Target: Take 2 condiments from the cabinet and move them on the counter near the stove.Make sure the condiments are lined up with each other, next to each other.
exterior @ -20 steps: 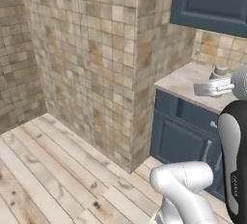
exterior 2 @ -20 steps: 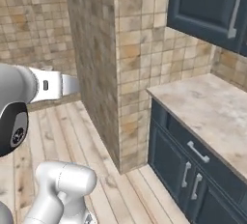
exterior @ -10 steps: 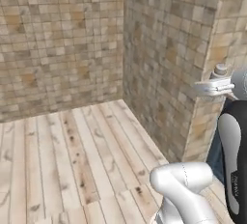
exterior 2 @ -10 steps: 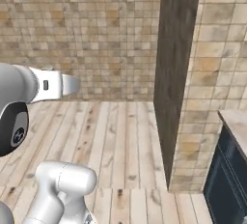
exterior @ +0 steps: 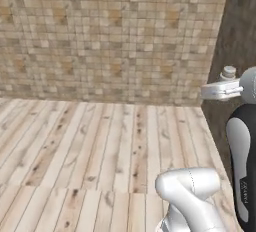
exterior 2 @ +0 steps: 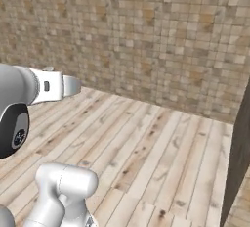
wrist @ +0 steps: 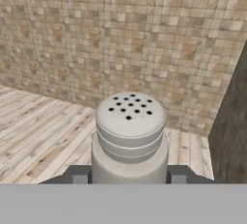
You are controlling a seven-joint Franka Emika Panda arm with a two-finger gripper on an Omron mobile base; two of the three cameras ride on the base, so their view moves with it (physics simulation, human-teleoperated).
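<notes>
The shaker (wrist: pixel 129 136), pale grey-white with a ring of dark holes in its flat cap, stands upright between the gripper's (wrist: pixel 129 175) two dark fingertips (wrist: pixel 80 175), which press against its body on either side; the jaws are narrowed onto it and hold it in the air above the floor. In the left base view its cap (exterior: pixel 229 71) pokes up above the white hand at the right edge of the picture.

Going left to right in the hand view: pale wooden floor planks (wrist: pixel 43 136) run out wide and bare to the foot of a tan tiled wall (wrist: pixel 120 39), which spans the whole background; at the far right a darker, shadowed wall face (wrist: pixel 231 131) juts forward, its vertical corner edge meeting the tiled wall just right of the shaker. The right base view shows the same order, with open floor (exterior 2: pixel 146 157) in the middle and the dark corner edge (exterior 2: pixel 239 162) at the right border. The floor to the left lies unobstructed.
</notes>
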